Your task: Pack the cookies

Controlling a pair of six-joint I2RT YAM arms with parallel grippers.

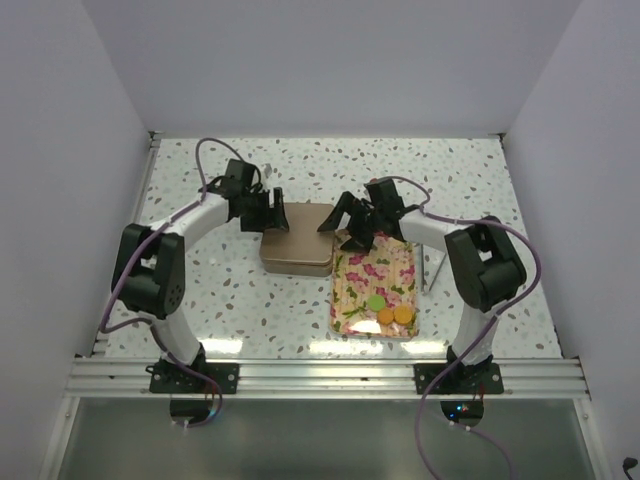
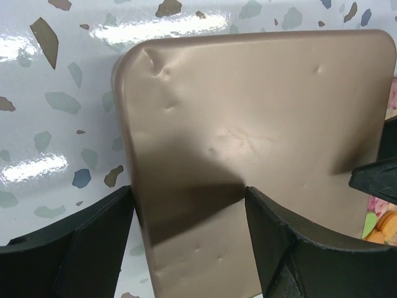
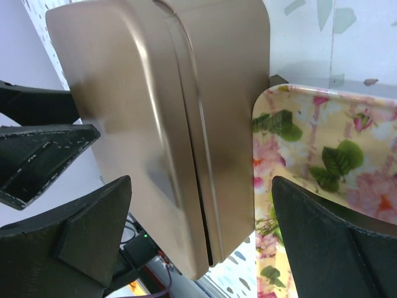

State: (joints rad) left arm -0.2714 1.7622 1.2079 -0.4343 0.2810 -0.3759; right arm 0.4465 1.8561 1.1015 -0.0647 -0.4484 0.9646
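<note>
Fingers point(image 2: 93, 242) of left gripper point(image 1: 266, 214) and right gripper point(image 1: 343, 230) splayed wide, holding nothing; I reckon they flank closed tan metal tin point(image 1: 297, 245) mid-desk to lift lid; small round orange and green cookies point(image 1: 388, 311) sit on floral rectangular tray point(image 1: 375, 265), toward near edge

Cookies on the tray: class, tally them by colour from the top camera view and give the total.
orange cookies: 2
green cookie: 1
Total: 3
</note>
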